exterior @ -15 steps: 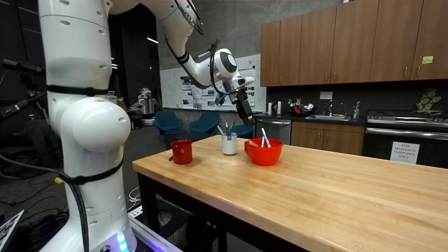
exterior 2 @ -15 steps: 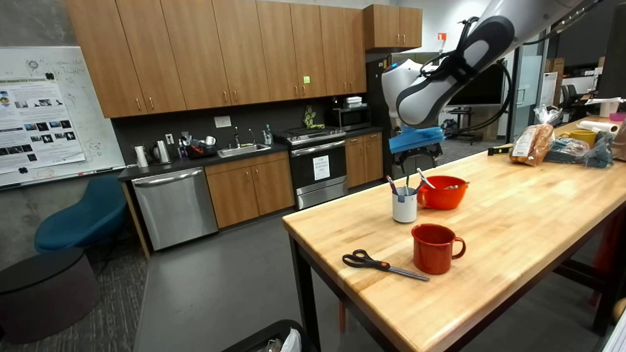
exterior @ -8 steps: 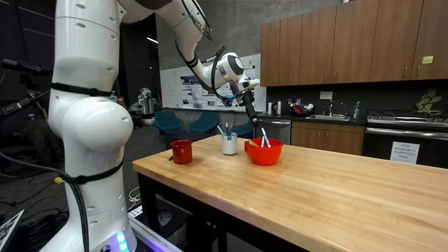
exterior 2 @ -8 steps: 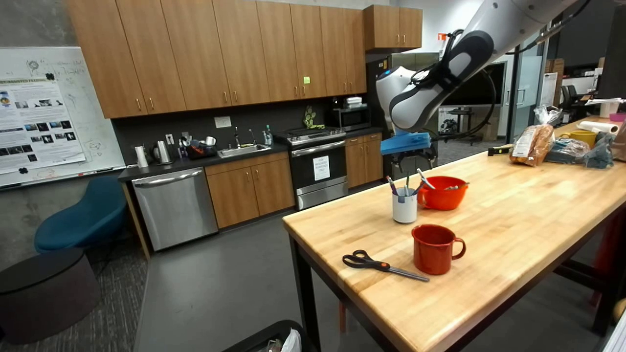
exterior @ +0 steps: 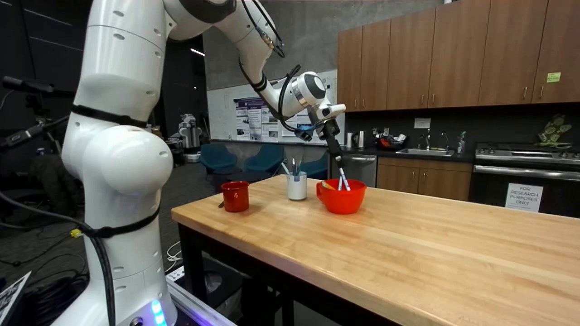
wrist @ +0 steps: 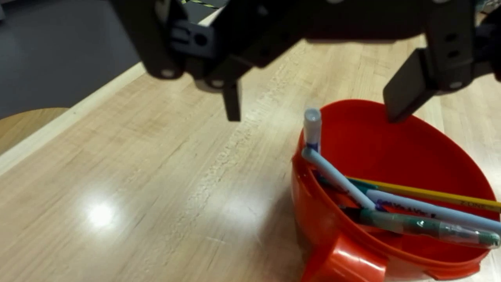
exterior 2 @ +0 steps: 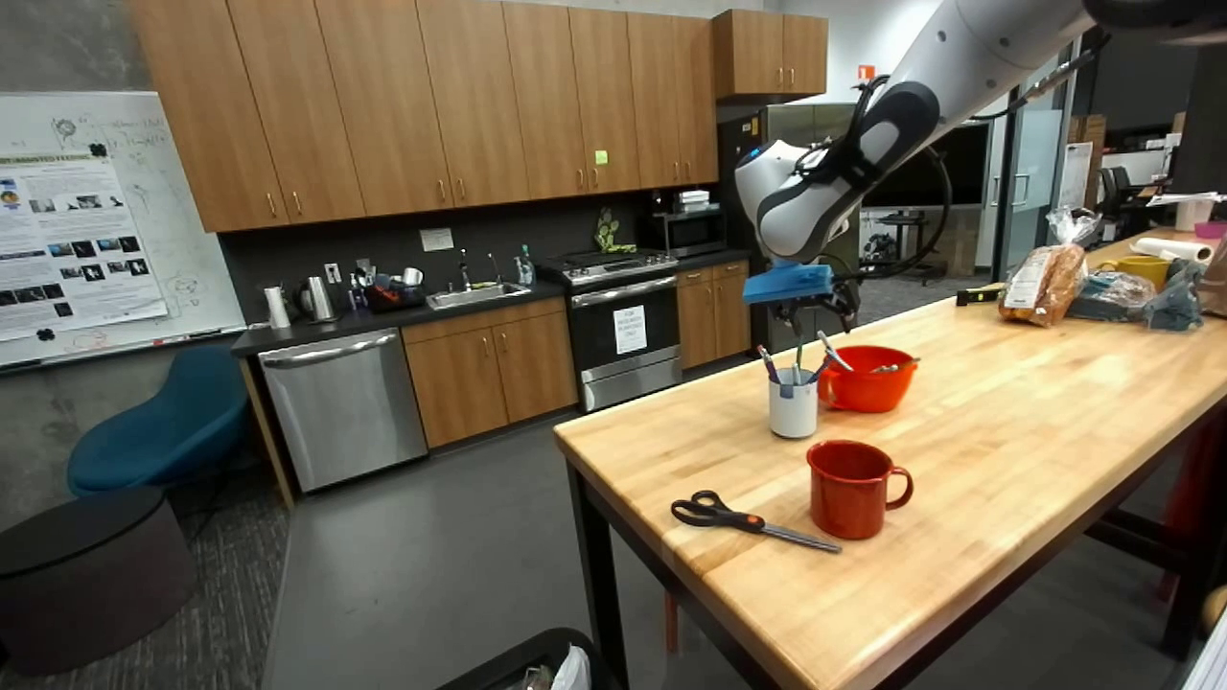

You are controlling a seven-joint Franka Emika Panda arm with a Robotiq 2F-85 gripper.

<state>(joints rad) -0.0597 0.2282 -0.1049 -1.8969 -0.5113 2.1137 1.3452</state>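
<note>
- Red bowl (wrist: 411, 156) sits on a wooden tabletop (exterior: 430, 235), its handle toward a white cup (exterior 2: 793, 410), in both exterior views.
- Black gripper (wrist: 314, 117) hangs tilted near the bowl's rim, its jaws spread wide with nothing pinched.
- White marker (wrist: 312, 135) stands steeply in the bowl, its end showing in the gap between the jaws in the wrist view; whether either jaw touches it cannot be told.
- Yellow pencil (wrist: 426, 193), pale marker (wrist: 462, 217) and green pen (wrist: 415, 224) lie in the bowl.
- Red mug (exterior 2: 848, 489) stands well apart from the bowl, past the white cup; scissors (exterior 2: 752, 522) lie beside the mug, farther still from the bowl.
</note>
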